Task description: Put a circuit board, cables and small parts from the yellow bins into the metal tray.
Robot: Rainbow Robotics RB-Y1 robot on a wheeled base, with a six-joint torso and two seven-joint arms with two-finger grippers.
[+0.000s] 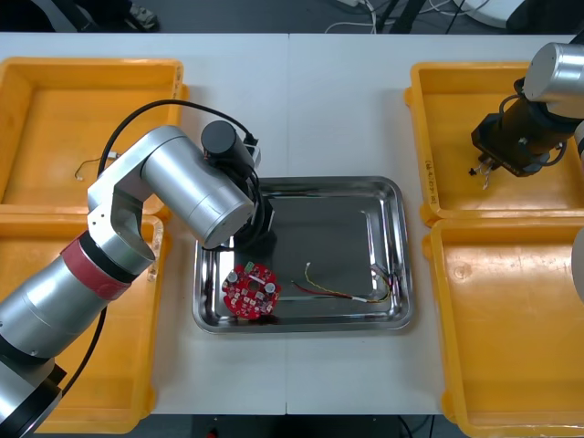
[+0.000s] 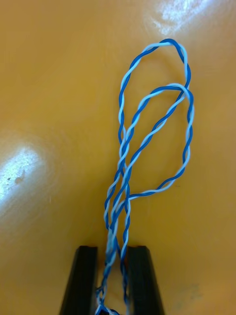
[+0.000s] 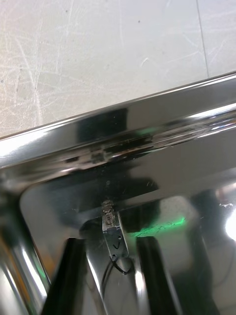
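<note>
My right gripper (image 2: 112,251) is closing around the twisted blue and white cable (image 2: 155,142), whose loops lie on the orange bin floor. From the front, this gripper (image 1: 482,173) sits over the far right yellow bin (image 1: 438,137). My left arm (image 1: 196,187) reaches into the metal tray (image 1: 392,196) near its far left corner. The left gripper (image 3: 113,241) is open, and a small metal part (image 3: 113,236) with a thin black wire lies on the tray floor between its fingers. A round red circuit board (image 1: 251,290) and a red and yellow cable (image 1: 342,290) lie in the tray.
The far left yellow bin (image 1: 55,78) holds a thin cable piece (image 1: 87,166). The near left bin (image 1: 119,401) lies partly under my left arm. The near right bin (image 1: 511,319) stands beside the tray. Bare table (image 1: 338,109) runs beyond the tray.
</note>
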